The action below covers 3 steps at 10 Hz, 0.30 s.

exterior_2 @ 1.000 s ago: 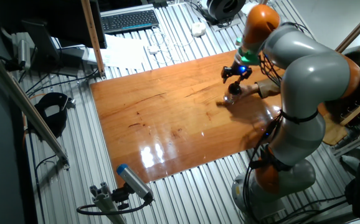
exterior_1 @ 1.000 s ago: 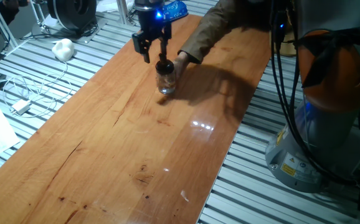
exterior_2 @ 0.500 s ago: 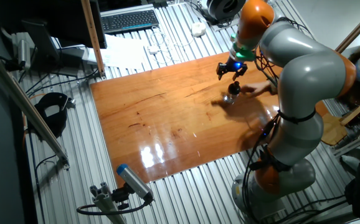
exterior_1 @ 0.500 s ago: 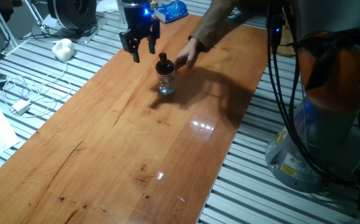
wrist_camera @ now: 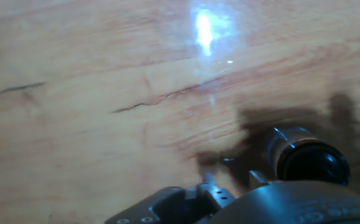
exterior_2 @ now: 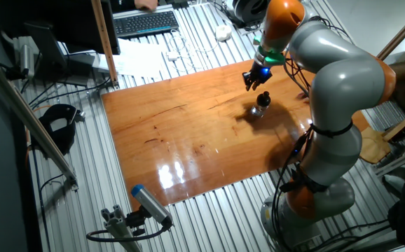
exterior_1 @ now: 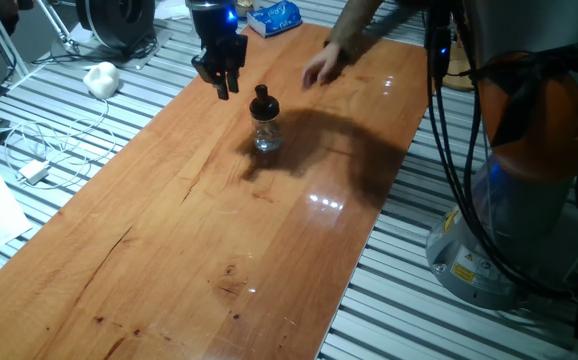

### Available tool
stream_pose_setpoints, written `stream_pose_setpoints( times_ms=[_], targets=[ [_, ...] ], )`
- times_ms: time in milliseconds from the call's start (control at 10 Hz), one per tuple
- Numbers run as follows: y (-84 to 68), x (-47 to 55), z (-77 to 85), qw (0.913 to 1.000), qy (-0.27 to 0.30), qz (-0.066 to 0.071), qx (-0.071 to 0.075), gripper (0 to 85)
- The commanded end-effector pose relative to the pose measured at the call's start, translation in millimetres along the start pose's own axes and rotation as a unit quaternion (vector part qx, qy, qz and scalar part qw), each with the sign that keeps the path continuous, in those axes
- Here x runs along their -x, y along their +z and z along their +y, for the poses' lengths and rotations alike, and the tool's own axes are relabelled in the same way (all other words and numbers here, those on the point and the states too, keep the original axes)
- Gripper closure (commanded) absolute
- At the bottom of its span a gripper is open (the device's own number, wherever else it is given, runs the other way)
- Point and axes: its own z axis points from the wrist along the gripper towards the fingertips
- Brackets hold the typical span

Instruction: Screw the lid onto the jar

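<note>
The small clear jar [exterior_1: 265,135] stands upright on the wooden table [exterior_1: 199,230], and the black lid [exterior_1: 262,101] sits on its mouth. My gripper [exterior_1: 225,88] hangs above the table just left of the jar, apart from it, with the fingers parted and nothing between them. In the other fixed view the gripper [exterior_2: 256,80] is up and left of the jar [exterior_2: 260,110]. The hand view shows the lid [wrist_camera: 313,165] from above at the lower right, on the jar [wrist_camera: 284,138]; my fingertips show at the bottom centre.
A person's hand [exterior_1: 323,65] hovers over the table right of the jar. A blue packet [exterior_1: 274,15] lies at the table's far end. A white object [exterior_1: 100,78] and cables [exterior_1: 39,150] lie left of the table. The robot base [exterior_1: 514,200] stands on the right.
My gripper has partly closed and moved up and left, away from the jar. The person's hand has let go of the jar and pulled back to the right.
</note>
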Motion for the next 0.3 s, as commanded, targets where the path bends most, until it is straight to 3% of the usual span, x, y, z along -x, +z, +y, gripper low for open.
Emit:
stream_pose_setpoints(
  times_ms=[0, 200],
  targets=[
    [-2.3, -0.6, 2.3, 0.9998, -0.02, 0.001, -0.001, 85.0],
    [-5.8, -1.6, 8.6, 0.9997, -0.023, 0.005, -0.003, 85.0]
  ],
)
